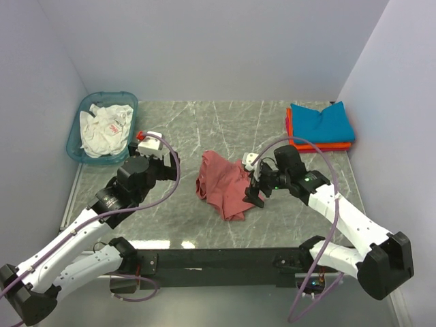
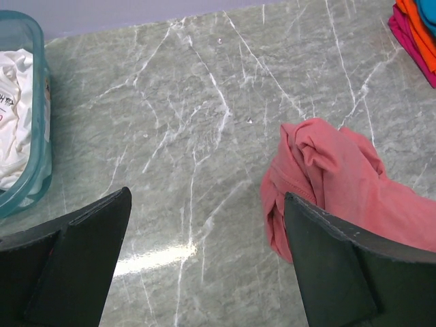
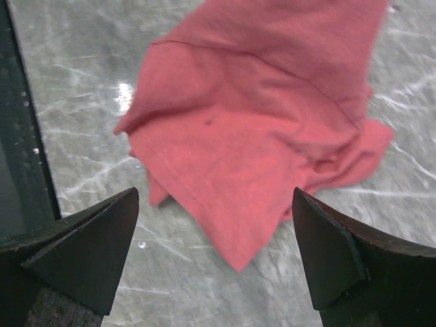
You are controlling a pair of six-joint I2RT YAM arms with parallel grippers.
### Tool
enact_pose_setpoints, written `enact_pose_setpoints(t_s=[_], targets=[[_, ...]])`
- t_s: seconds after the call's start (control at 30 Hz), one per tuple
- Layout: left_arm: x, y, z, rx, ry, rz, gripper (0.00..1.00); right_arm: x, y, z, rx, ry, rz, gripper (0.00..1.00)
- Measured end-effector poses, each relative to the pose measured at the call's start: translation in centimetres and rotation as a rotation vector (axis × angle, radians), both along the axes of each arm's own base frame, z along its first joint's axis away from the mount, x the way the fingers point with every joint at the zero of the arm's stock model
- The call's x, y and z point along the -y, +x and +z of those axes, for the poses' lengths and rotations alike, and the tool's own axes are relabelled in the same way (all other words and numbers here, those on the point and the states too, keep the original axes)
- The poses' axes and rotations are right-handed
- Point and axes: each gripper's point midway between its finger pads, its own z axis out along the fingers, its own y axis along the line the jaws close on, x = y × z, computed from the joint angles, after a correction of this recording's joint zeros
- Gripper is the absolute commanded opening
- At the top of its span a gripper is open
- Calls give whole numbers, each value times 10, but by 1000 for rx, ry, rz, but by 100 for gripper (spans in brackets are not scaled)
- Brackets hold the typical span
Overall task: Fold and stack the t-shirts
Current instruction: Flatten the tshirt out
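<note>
White cloth [image 1: 102, 129] in teal basket [image 1: 71, 139]: printed marks, illegible. Red t-shirt [image 1: 221, 184] crumpled.

The top external camera is looking down from above and behind the arms. It is taking in the whole grey-green marbled tabletop [image 1: 204, 122], with the arm bases along its bottom edge. The left wrist camera is riding well above the table, facing forward and rightward past the spread black fingers of the left gripper [image 2: 208, 196]. It is catching the translucent teal plastic basket [image 2: 37, 136] at its left edge and a corner of the folded stack of teal-blue and orange t-shirts [image 2: 415, 30] at its upper right. The right wrist camera is hanging closer, looking steeply down between the spread black fingers of the right gripper [image 3: 214, 194]. All three views are sharing the crumpled dusty-red cloth t-shirt [image 1: 225, 184].
</note>
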Motion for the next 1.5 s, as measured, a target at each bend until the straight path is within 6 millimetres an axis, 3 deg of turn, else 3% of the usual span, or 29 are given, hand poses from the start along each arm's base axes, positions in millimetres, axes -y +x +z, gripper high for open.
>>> enact_pose_setpoints(t_s=[0.23, 0.43, 0.57, 0.77, 0.93, 1.07, 1.1, 1.2, 1.23, 1.33, 1.43, 1.5], targets=[[0, 0, 0, 1, 2, -1, 99, -30, -28, -6, 15, -36, 127, 98], [-2, -2, -3, 5, 6, -3, 100, -50, -42, -37, -19, -149, 175, 91], [-2, -2, -3, 5, 6, -3, 99, -65, -38, -51, -24, -228, 152, 82], [-4, -3, 2, 18, -4, -2, 100, -92, -23, -47, 5, -255, 90, 75], [-8, -6, 11, 46, -23, 3, 100, -98, -26, -48, -8, -248, 70, 72], [-9, -6, 13, 53, -29, 8, 99, -103, -27, -59, -40, -267, 61, 67], [-10, -6, 14, 53, -29, 9, 99, -103, -27, -64, -48, -278, 58, 63], [-11, -6, 15, 57, -32, 12, 100, -100, -23, -76, -57, -320, 37, 38], [-12, -6, 15, 59, -34, 13, 99, -98, -21, -78, -56, -332, 25, 23], [-13, -7, 16, 63, -38, 15, 98, -92, -12, -76, -51, -340, -12, 3], [-12, -7, 15, 63, -44, 12, 96, -77, 7, -64, -53, -320, -72, 0], [-11, -7, 15, 61, -48, 6, 95, -57, 27, -48, -57, -283, -129, 0]])
